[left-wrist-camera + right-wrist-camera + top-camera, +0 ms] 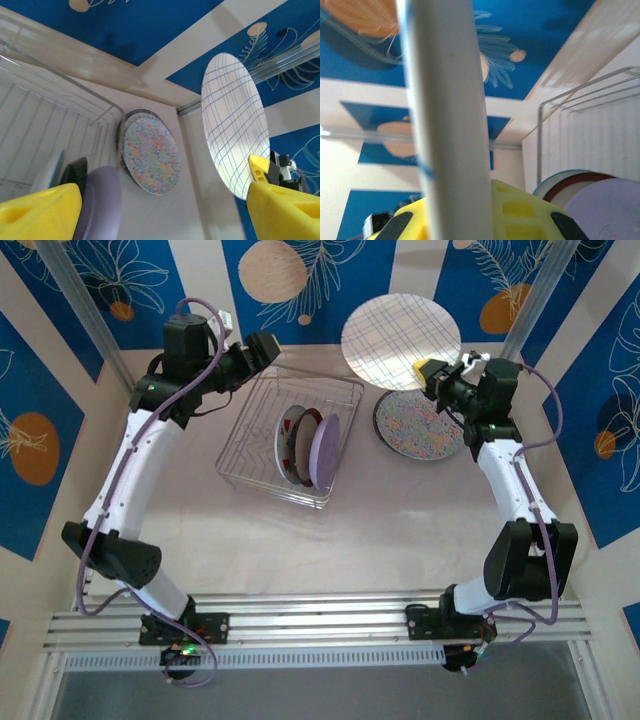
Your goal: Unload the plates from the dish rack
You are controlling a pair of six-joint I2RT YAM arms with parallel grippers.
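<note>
My right gripper [432,374] is shut on the rim of the white grid-lined plate [400,340] and holds it up, tilted, at the back right. In the right wrist view that plate [445,120] stands edge-on between the yellow fingers [520,212]. A speckled plate [420,427] lies flat on the table beneath it. The wire dish rack [250,420] holds a lilac plate [325,453] and a red-marked white plate [297,445], both on edge. My left gripper [268,348] hovers open over the rack's back edge, its fingers [40,212] wide apart and holding nothing.
Blue patterned walls [300,280] close in the table at the back and sides. A metal post [535,300] stands at the back right corner, close to the raised plate. Bare tabletop [330,550] lies between the rack and the arm bases.
</note>
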